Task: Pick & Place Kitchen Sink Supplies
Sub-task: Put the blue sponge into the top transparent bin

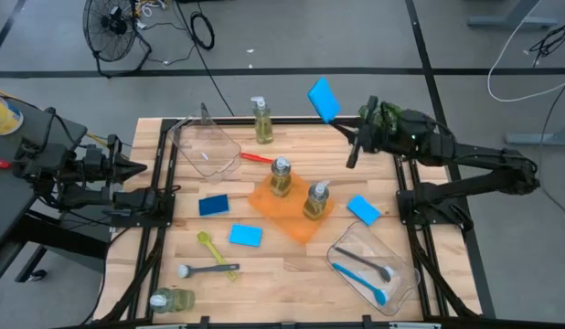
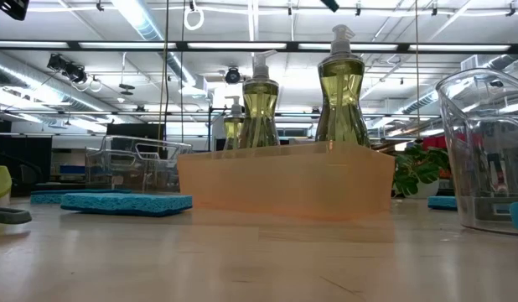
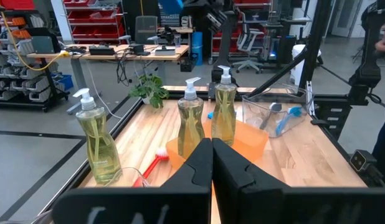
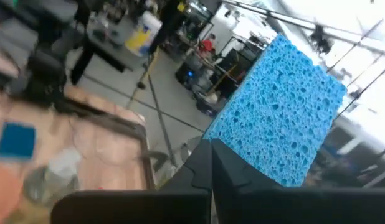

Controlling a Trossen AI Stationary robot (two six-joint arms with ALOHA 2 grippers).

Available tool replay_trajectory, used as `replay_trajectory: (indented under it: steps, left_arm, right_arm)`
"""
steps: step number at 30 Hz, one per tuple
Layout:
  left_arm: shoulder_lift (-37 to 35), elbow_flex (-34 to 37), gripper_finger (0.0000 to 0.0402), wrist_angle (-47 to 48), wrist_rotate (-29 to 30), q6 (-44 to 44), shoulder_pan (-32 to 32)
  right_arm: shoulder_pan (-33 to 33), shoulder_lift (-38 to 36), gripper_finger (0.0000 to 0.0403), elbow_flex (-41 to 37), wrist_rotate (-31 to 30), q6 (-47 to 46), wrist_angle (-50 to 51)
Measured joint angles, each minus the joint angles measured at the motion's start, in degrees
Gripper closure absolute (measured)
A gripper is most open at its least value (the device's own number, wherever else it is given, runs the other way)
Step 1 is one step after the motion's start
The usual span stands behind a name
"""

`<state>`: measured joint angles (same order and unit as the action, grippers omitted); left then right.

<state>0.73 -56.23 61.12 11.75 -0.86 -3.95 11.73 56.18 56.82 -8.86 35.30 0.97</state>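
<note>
My right gripper point(image 1: 339, 122) is shut on a blue sponge point(image 1: 324, 99), held in the air over the table's far edge. Two clear soap bottles point(image 1: 281, 175) point(image 1: 317, 199) stand in an orange tray point(image 1: 287, 219) at mid-table. A third bottle point(image 1: 261, 119) stands at the far edge, and another point(image 1: 171, 300) stands at the near left corner. Blue sponges point(image 1: 213, 205) point(image 1: 246, 236) point(image 1: 363, 209) lie flat on the table. A red brush point(image 1: 255, 157), a yellow-green brush point(image 1: 209, 247) and a grey brush point(image 1: 205, 270) lie on it too. My left gripper point(image 3: 211, 158) is shut and empty at the table's left edge point(image 1: 136, 170). My right gripper pinches the blue sponge by one end point(image 4: 233, 146) between its two fingers. The rest of the sponge point(image 4: 280, 106) stands out beyond the fingertips. The sponge is lifted clear of the table and tilted.
A clear bin point(image 1: 205, 146) stands at the far left. Another clear bin point(image 1: 374, 270) at the near right holds a blue and a grey brush. A green plant point(image 1: 381, 117) sits at the far right by the right arm. Black frame rails run along both table sides.
</note>
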Motion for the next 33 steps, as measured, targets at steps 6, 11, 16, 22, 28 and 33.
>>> replay_trajectory:
  steps: [6,11,16,22,28,33]
  left_arm:
    - [0.0,0.0,0.0399,0.0,0.0,0.0,0.0]
    - [0.0,0.0,0.0399,0.0,0.0,0.0,0.0]
    - [0.0,0.0,0.0399,0.0,0.0,0.0,0.0]
    - [0.0,0.0,0.0399,0.0,0.0,0.0,0.0]
    - [0.0,0.0,0.0399,0.0,0.0,0.0,0.0]
    - [0.0,0.0,0.0399,0.2,0.1,0.7,0.0]
  right_arm:
    - [5.0,3.5,0.0403,0.0,15.1,-15.0,-4.4]
    - [7.2,6.3,0.0403,0.0,23.6,-22.9,-8.8]
    - [8.8,8.0,0.0403,0.0,29.3,-30.6,-12.4]
    - [10.3,10.6,0.0403,0.0,33.1,-44.0,-18.2]
    - [11.4,13.1,0.0403,0.0,34.0,-54.6,-22.5]
    - [11.5,14.0,0.0403,0.0,33.9,-58.6,-22.5]
